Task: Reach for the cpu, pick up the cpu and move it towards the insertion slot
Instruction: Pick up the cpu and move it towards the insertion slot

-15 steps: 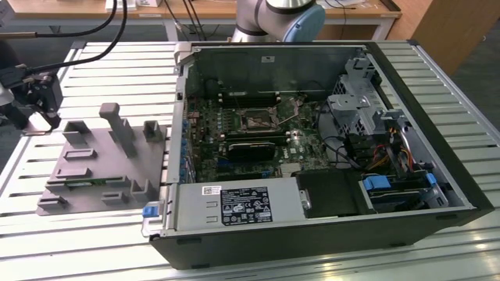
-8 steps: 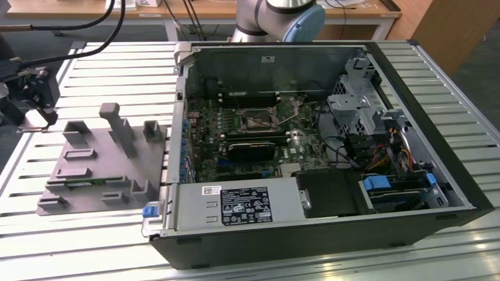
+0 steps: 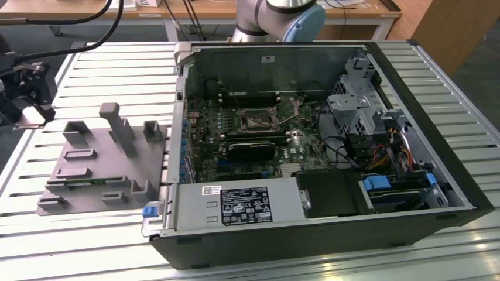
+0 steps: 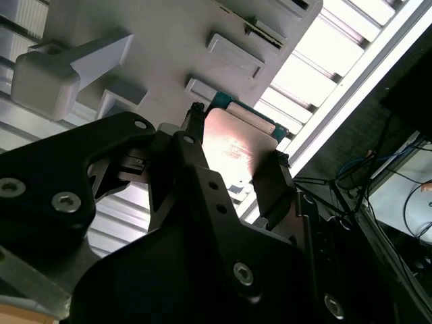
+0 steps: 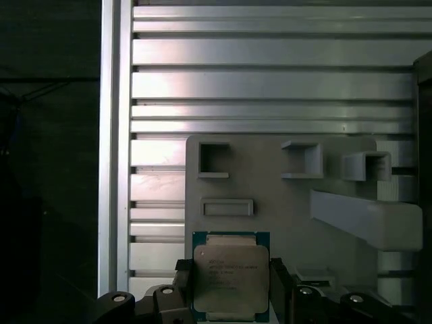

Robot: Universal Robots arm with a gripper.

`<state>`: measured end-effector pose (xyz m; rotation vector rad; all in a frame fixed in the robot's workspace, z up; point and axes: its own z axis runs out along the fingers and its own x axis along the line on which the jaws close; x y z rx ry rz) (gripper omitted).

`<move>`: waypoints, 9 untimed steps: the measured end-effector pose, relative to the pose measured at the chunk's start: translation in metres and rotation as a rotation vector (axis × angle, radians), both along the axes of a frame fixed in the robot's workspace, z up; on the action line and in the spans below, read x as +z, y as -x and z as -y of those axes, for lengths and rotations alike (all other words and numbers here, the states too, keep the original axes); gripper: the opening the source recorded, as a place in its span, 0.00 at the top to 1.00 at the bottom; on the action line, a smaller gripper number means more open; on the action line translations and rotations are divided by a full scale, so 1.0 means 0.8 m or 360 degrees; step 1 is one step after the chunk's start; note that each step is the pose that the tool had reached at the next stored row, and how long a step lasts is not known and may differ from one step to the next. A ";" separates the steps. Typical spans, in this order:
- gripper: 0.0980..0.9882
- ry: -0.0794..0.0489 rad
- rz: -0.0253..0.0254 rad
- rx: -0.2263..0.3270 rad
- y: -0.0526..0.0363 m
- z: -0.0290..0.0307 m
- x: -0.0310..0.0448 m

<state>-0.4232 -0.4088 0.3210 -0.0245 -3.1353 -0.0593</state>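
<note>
The claw (image 5: 231,271) is closed on the cpu (image 5: 230,287), with one black finger (image 5: 182,287) pressed on one side of the chip and the other finger on the far side. The cpu is a flat square with a shiny silver top and a thin green edge. In the second wrist view the chip (image 4: 237,150) also sits snug between the two dark fingers. In both wrist views the grey tray (image 5: 270,202), with its little boxes and one tall post (image 5: 368,219), lies past the chip. In the exterior view the claw is far over at the exterior view's left, just beside the tray (image 3: 92,175), and both are above the silver table (image 3: 102,70) made of long strips. The insertion slot (image 3: 254,120) is a dark square with a shiny frame. It sits on the green board (image 3: 301,149) inside the open computer box (image 3: 312,240), well apart from the claw, with the tray in between
</note>
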 end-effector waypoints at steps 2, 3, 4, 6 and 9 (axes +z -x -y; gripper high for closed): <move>0.50 0.0000 -0.00002 0.0000 0.000 0.0000 0.0013; 0.50 0.0000 -0.00001 0.0000 0.000 0.0000 0.0019; 0.50 0.0000 -0.00002 0.0000 0.000 0.0000 0.0025; 0.50 0.0000 -0.00002 0.0000 0.000 0.0000 0.0039; 0.50 0.0000 -0.00002 0.0000 0.000 0.0000 0.0061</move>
